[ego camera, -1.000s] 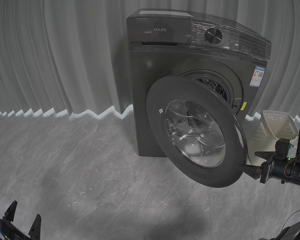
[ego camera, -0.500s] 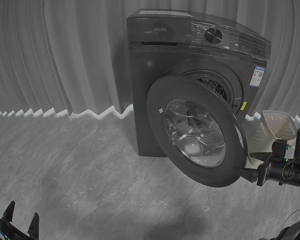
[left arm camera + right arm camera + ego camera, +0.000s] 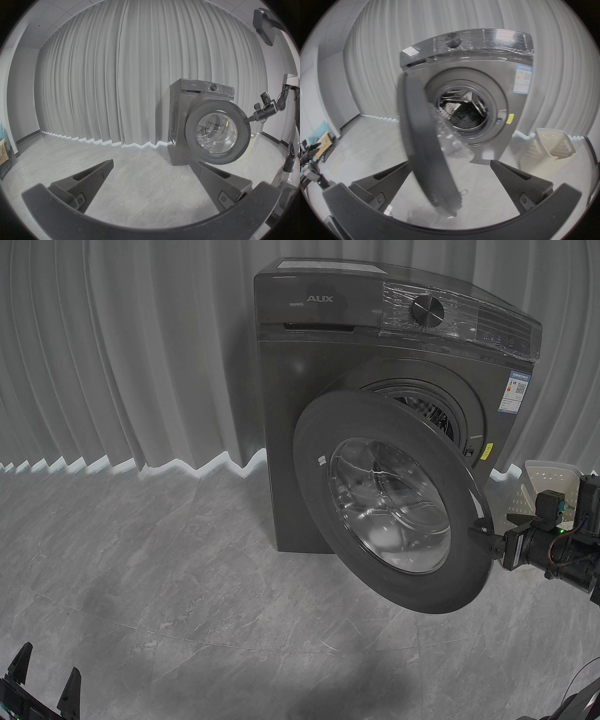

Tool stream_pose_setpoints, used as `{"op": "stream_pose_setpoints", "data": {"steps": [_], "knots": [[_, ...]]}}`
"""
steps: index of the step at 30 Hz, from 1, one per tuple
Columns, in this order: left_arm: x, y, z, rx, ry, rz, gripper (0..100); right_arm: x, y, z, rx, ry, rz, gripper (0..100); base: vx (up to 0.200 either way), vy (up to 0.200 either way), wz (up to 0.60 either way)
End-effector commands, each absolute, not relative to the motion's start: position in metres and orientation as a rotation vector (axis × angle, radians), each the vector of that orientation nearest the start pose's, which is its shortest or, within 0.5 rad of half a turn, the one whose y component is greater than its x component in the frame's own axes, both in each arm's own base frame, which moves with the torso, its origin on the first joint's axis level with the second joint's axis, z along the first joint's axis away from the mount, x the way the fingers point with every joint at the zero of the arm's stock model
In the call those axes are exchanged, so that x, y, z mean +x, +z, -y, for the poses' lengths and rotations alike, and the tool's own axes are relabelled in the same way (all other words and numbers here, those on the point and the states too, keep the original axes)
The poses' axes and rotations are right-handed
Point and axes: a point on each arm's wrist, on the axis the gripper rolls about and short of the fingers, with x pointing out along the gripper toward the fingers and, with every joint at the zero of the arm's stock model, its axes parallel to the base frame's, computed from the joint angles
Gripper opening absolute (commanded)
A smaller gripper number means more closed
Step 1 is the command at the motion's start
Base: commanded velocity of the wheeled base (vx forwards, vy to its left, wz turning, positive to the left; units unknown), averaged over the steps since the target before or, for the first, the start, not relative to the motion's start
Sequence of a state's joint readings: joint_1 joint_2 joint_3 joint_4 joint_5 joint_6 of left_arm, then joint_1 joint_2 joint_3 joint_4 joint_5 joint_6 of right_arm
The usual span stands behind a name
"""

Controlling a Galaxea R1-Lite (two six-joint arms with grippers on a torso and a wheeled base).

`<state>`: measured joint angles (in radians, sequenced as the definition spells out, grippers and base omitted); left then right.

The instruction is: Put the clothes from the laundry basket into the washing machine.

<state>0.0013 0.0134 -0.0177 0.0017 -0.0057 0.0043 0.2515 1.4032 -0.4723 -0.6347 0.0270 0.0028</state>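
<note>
The dark grey washing machine (image 3: 312,365) stands against the curtain, its round door (image 3: 387,502) swung wide open toward me. Inside the drum (image 3: 465,117) lies dark clothing. My right gripper (image 3: 497,529) is open at the door's free right rim, and the right wrist view shows the door's edge (image 3: 425,147) standing between the spread fingers (image 3: 518,181). The white laundry basket (image 3: 550,476) sits on the floor to the machine's right, behind my right arm; it (image 3: 550,150) looks empty inside. My left gripper (image 3: 44,677) hangs open and empty, low at the near left.
Grey tiled floor (image 3: 187,565) spreads wide and bare to the left of the machine. A pleated curtain (image 3: 125,352) runs along the back wall. The open door juts well out over the floor in front of the machine.
My right gripper has moved forward, toward the machine, at the door's right rim. The door and left gripper have hardly moved.
</note>
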Motion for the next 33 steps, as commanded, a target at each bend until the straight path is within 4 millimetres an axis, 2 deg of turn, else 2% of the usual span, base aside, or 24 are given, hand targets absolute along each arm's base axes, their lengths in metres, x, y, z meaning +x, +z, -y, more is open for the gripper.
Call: {"op": "stream_pose_setpoints", "data": {"steps": [1,8,10,12,16,19,26,28,33], "knots": [[-0.023,0.076,0.0,0.005,-0.005,0.0,100,0.22,0.161,-0.046,-0.036,0.201,-0.333,100,0.0,0.0,0.0],[-0.023,0.076,0.0,0.005,-0.005,0.0,100,0.216,0.175,-0.012,-0.042,0.056,-0.266,100,0.0,0.0,0.0],[-0.023,0.076,0.0,0.008,-0.002,0.0,100,0.21,0.18,-0.006,-0.047,0.033,-0.242,100,0.0,0.0,0.0],[-0.023,0.076,0.0,0.008,0.0,0.0,100,0.193,0.189,-0.003,-0.051,0.023,-0.194,100,0.0,0.0,0.0],[-0.023,0.076,0.0,0.009,0.005,0.0,100,0.166,0.185,-0.004,-0.093,0.046,-0.196,100,0.0,-0.15,0.0],[-0.023,0.076,0.0,0.011,0.005,0.002,100,0.158,0.171,-0.008,-0.127,0.122,-0.257,100,0.0,-0.2,0.0],[-0.023,0.076,0.0,0.006,0.006,0.002,100,0.159,0.156,-0.024,-0.104,0.334,-0.32,100,0.0,-0.2,0.0],[-0.023,0.076,0.0,0.006,0.006,0.002,100,0.166,0.146,-0.032,-0.059,0.417,-0.377,100,0.0,-0.2,0.0],[-0.023,0.076,0.0,0.006,0.006,0.002,100,0.166,0.139,-0.048,0.016,0.521,-0.438,100,0.0,-0.2,0.0]]}}
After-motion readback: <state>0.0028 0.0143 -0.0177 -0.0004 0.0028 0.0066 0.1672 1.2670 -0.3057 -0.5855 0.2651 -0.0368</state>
